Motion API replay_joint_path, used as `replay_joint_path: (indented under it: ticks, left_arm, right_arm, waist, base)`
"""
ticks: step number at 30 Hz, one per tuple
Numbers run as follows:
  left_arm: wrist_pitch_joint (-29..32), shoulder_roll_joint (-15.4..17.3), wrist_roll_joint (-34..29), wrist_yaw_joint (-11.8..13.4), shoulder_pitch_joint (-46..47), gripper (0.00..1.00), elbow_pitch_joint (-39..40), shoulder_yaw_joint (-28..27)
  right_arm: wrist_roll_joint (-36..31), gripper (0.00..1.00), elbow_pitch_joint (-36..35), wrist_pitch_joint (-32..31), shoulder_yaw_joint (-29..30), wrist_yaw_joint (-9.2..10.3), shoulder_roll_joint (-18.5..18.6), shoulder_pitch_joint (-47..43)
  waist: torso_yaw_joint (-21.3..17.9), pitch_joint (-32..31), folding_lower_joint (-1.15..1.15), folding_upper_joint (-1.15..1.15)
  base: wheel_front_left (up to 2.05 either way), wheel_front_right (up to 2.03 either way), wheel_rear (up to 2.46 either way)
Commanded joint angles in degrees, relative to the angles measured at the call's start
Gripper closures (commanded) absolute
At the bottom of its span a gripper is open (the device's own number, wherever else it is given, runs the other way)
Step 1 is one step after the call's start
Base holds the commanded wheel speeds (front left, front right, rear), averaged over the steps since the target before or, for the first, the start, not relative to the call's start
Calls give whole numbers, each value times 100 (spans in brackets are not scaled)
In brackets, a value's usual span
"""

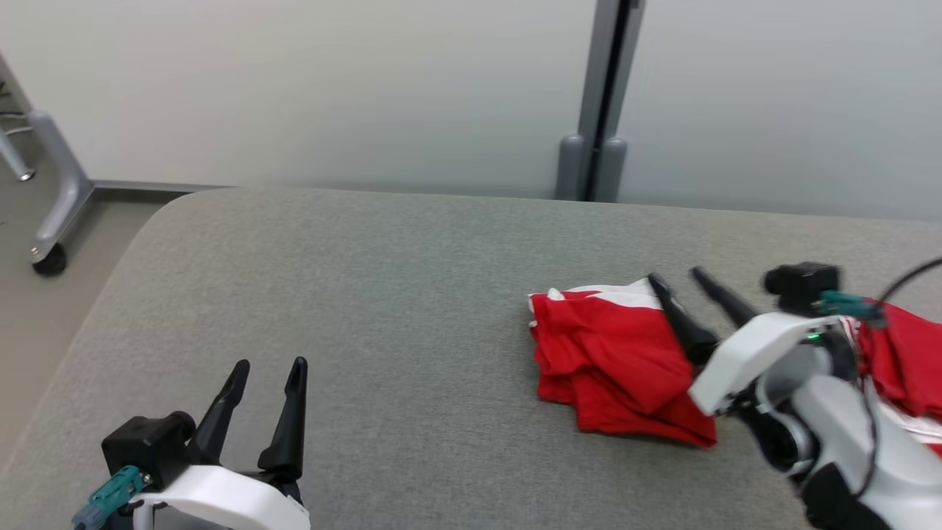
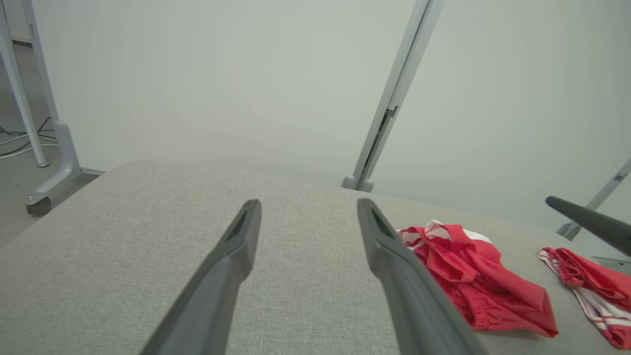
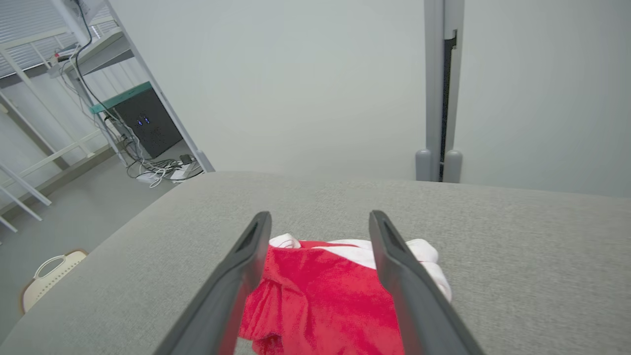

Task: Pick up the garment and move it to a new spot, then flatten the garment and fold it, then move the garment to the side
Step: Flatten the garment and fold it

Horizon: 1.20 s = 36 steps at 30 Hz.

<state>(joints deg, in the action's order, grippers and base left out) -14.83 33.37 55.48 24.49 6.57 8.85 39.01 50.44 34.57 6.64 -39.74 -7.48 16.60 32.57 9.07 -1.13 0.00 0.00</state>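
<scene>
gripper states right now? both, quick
Left gripper: open, empty, over bare table.
Right gripper: open, fingers spread over the red garment, not gripping it.

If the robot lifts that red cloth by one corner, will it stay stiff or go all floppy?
Probably floppy: the red garment lies in soft crumpled folds, so it would likely droop and hang. It looks thin, so it is probably light. Pushed across the grey fabric tabletop, it may bunch up rather than slide neatly.
</scene>
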Motion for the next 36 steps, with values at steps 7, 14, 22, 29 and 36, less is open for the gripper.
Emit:
replay_joint_path:
  ticks: [7,14,22,29,36]
  left_arm:
    - [-33,66,-141,64,-151,0,162,-231]
    - [-38,-28,-625,8,-271,0,294,-644]
    - [-40,-269,-1292,-66,-500,0,391,-1073]
    - [-41,-468,-1691,-185,-747,0,358,-1295]
    - [-41,-569,-1908,-283,-807,0,340,-1351]
  right_arm:
    - [-373,0,-936,410,1301,-4,683,-663]
    - [-1329,0,-2049,680,2908,-4,416,-1834]
    - [-2287,0,-2952,615,3945,-4,-426,-3023]
    - [-2729,0,-3453,287,4128,-4,-734,-3201]
    - [-2830,0,-3673,139,4213,-4,-849,-3282]
  waist:
    - [-435,-83,0,0]
    - [-680,-43,0,0]
    - [-763,-25,0,0]
    - [-830,-21,0,0]
    - [-783,-2,0,0]
  base:
    - [0,0,0]
    - [0,0,0]
    - [0,0,0]
    - [0,0,0]
    - [0,0,0]
